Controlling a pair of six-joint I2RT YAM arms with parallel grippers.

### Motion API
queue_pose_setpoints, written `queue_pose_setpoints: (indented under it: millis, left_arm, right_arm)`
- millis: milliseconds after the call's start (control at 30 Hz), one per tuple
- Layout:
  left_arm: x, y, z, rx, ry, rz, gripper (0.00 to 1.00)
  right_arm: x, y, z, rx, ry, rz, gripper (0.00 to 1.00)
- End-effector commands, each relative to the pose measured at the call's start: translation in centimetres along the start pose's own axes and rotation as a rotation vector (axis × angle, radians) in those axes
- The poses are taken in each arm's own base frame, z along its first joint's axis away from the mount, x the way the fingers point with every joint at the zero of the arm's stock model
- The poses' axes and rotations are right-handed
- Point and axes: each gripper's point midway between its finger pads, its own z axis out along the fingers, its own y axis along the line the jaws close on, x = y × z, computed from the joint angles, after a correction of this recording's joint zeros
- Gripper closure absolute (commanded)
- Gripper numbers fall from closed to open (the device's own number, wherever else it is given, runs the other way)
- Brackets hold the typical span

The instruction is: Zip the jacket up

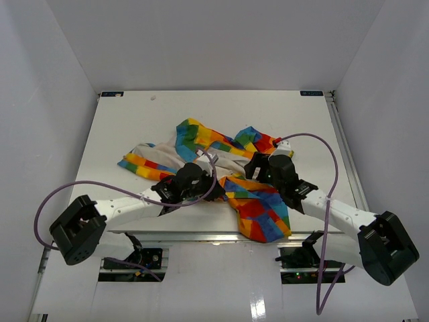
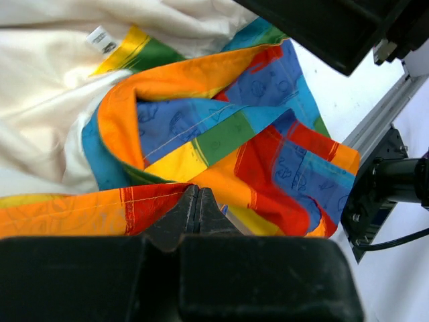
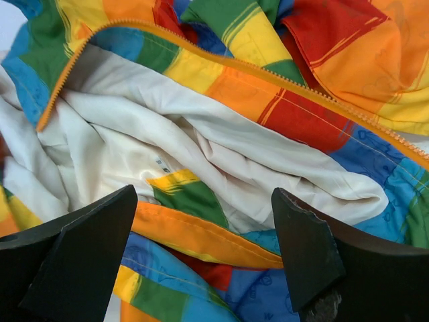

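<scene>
The rainbow patchwork jacket (image 1: 258,208) lies crumpled on the near middle of the table, open, with its white lining (image 1: 221,161) showing. My left gripper (image 1: 201,180) is shut on a fold of the jacket; in the left wrist view its tips (image 2: 196,194) pinch red and orange fabric (image 2: 221,127). My right gripper (image 1: 258,168) is open just above the jacket. In the right wrist view its fingers (image 3: 87,248) straddle an orange hem and white lining (image 3: 201,121). The yellow zipper (image 3: 221,59) runs along the open edge, unzipped.
The jacket's lower part hangs near the table's front edge (image 1: 201,235). White walls close in the white table (image 1: 134,121) on three sides. Purple cables (image 1: 47,201) loop off both arms. The right arm (image 2: 335,27) and the table's rail (image 2: 382,121) show in the left wrist view.
</scene>
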Motion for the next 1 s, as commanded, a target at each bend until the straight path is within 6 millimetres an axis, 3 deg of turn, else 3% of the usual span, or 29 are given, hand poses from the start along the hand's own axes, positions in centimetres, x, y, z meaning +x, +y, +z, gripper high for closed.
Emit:
queue_pose_setpoints:
  millis: [0,167,200,267,333,367,533,633,767,967]
  left_arm:
    - [-4.3,-4.0,1.8,0.138,-0.081,0.075,1.0]
    - [-8.1,-6.3,5.0,0.174,-0.119,0.085,0.98]
    - [-7.4,-6.4,6.1,0.19,-0.079,0.086,0.94]
    - [-9.0,-8.3,7.0,0.234,-0.045,0.118,0.8]
    - [-9.9,-8.0,7.3,0.19,-0.036,0.139,0.65]
    - [-10.0,-7.2,6.9,0.137,-0.019,0.134,0.53]
    - [-16.1,-2.6,1.3,-0.031,-0.158,0.02,0.43]
    - [-18.5,0.2,-0.6,-0.143,-0.213,0.021,0.3]
    - [-20.1,4.5,-0.1,-0.299,-0.186,0.055,0.2]
    - [-19.5,9.3,4.2,-0.4,-0.084,0.188,0.18]
  right_arm:
    - [-2.1,-0.1,-0.8,0.015,-0.085,0.041,0.12]
    - [-3.2,-1.1,-2.5,0.034,-0.172,0.102,0.13]
    - [-3.6,-1.1,-2.9,0.03,-0.193,0.115,0.14]
    - [-3.8,-1.5,-3.3,0.037,-0.216,0.137,0.14]
    - [-4.1,-1.3,-3.7,0.023,-0.228,0.145,0.14]
    - [-4.2,-1.1,-3.7,0.015,-0.226,0.147,0.14]
    - [-4.0,0.0,-3.8,-0.026,-0.189,0.144,0.15]
    - [-4.1,0.6,-3.8,-0.021,-0.132,0.122,0.15]
    - [-3.6,0.7,-3.9,0.015,-0.047,0.135,0.15]
    - [1.2,0.3,-4.3,-0.027,0.111,0.106,0.14]
